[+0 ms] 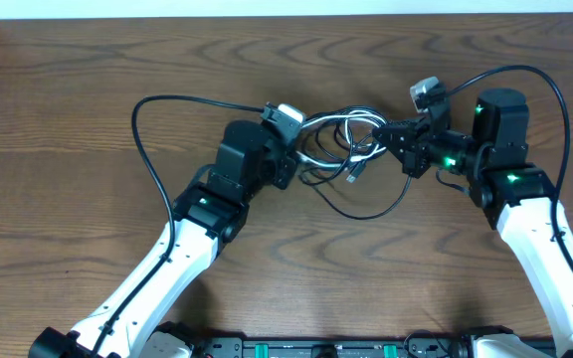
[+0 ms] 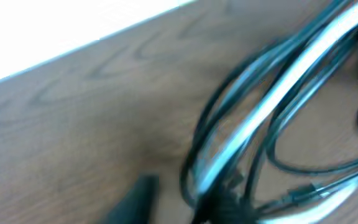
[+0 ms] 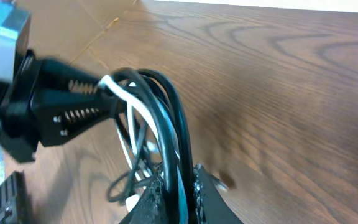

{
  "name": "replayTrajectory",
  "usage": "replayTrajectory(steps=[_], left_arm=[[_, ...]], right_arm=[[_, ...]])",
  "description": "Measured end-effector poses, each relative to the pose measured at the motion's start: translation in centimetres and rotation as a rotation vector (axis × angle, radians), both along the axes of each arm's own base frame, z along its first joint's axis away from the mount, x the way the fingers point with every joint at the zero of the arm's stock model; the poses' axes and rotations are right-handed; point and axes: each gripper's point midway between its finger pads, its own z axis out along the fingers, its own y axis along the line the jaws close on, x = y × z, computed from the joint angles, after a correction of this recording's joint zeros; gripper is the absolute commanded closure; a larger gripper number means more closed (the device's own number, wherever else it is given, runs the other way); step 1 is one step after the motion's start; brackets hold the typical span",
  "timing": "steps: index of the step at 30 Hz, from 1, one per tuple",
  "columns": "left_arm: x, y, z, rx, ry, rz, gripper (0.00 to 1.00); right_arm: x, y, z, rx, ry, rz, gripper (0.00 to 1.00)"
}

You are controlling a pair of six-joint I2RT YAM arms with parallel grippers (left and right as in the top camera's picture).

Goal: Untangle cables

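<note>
The cables are a tangle of thin black cords and one white cord in the middle of the table. My right gripper is at the tangle's right side. In the right wrist view it is shut on black cords and the white cord, which rise from between its fingers. My left gripper is at the tangle's left end. Its blurred wrist view shows the fingers apart, with the cable bundle against the right finger and bare wood beside the left finger.
The wooden table reaches a white back edge. Thicker black arm cables arc over the table at the left and right. The left arm's gripper and camera show in the right wrist view.
</note>
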Motion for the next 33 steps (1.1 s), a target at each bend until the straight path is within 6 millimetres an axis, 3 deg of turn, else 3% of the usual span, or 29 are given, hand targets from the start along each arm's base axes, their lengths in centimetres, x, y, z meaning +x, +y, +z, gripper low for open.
replayTrajectory(steps=[2, 10, 18, 26, 30, 31, 32, 33], left_arm=[[0.2, -0.3, 0.6, -0.023, -0.022, -0.012, 0.2], [-0.2, -1.4, 1.3, -0.056, -0.035, -0.083, 0.17], [-4.3, -4.1, -0.3, 0.014, -0.019, -0.43, 0.17], [-7.1, -6.1, 0.4, -0.011, -0.078, -0.67, 0.25], [-7.1, -6.5, 1.3, -0.011, -0.141, -0.71, 0.39], [-7.1, -6.6, 1.5, -0.011, -0.156, -0.716, 0.5], [-7.0, -6.7, 1.8, -0.012, -0.174, -0.72, 0.74], [-7.0, -6.7, 1.9, -0.012, -0.183, -0.725, 0.85]], right_arm=[[-0.4, 0.3, 0.3, 0.011, -0.024, 0.044, 0.99], [-2.9, 1.9, 2.0, 0.075, -0.132, 0.25, 0.99], [-4.2, 2.4, 3.4, 0.128, -0.209, 0.353, 0.99], [-5.6, 2.3, 5.8, 0.212, -0.318, 0.473, 0.98], [-6.3, 2.4, 6.2, 0.239, -0.328, 0.513, 0.98], [-6.3, 2.4, 6.3, 0.242, -0.328, 0.516, 0.98], [-6.4, 2.4, 6.3, 0.244, -0.329, 0.519, 0.98], [-6.4, 2.4, 6.3, 0.246, -0.33, 0.522, 0.98]])
